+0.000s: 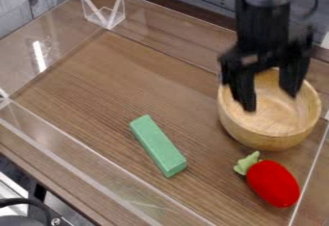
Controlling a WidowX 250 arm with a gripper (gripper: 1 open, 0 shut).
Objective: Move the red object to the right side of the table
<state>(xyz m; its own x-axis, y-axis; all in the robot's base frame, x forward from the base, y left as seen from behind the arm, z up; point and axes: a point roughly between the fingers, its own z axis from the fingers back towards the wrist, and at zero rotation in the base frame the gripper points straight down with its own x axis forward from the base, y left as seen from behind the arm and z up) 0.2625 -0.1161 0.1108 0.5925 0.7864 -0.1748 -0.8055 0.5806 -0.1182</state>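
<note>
- red strawberry (272, 184): lies on its side on the table (103, 86), toward the lower right of the camera view, its green leafy top (247, 163) pointing up and left in the view.
- position relative to the hand: the strawberry sits below the gripper (264, 84) in the view, well apart from it, with part of the wooden bowl (257, 129) showing between the 2.
- gripper: black, found with its jaws spread wide; its outline is blurred and partly see-through, so finger detail is hard to read.
- gripper placement: it comes in from the top right of the view and overlaps the upper part of the bowl; contact with the bowl cannot be determined from this 1 view.
- wooden bowl: pale, round, upright, seated near the right side of the view; its lower edge is just beside the strawberry's leafy top.
- green block (158, 146): 1 piece, long and rectangular, lying flat and slanted, left of the bowl and the strawberry in the view, apart from both.
- table: brown wood grain, bordered by low clear walls.
- clear angular piece (106, 11): noted at the upper left of the view, near the table's far edge.
- black hardware (23, 211): partly visible in the lower left corner, cut off by the frame.
</note>
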